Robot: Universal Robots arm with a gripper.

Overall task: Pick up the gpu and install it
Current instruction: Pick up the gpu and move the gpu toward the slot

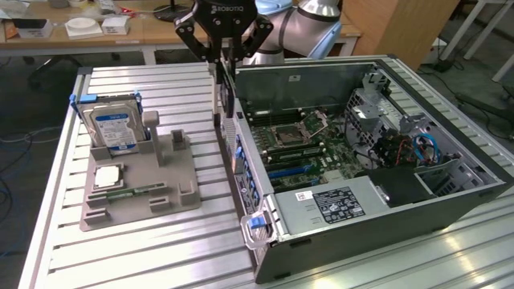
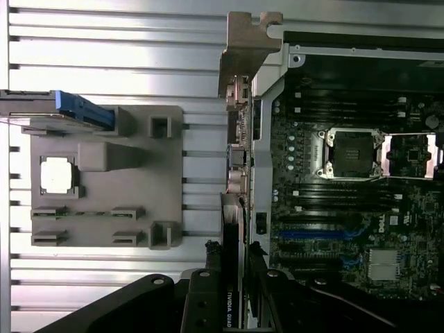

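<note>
Hanging edge-on from the end effector point(image 1: 226, 59), the gpu point(image 1: 223, 90) is just beside the rear wall of the open computer case point(image 1: 362, 223), on its outer side, above the slatted aluminium table point(image 1: 144, 253). The end effector's 2 fingers are clamped on the card's faces. The hard drive point(image 1: 112, 123) and CPU point(image 1: 107, 176) rest in the gray fixture point(image 1: 173, 198), well apart from the card.

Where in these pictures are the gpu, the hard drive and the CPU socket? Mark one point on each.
gpu point(image 2: 231, 277), wrist view, on its narrow upturned edge.
hard drive point(image 1: 112, 126), exterior view, on its blue-white label.
CPU socket point(image 2: 350, 154), wrist view, on the socket's dark middle.
</note>
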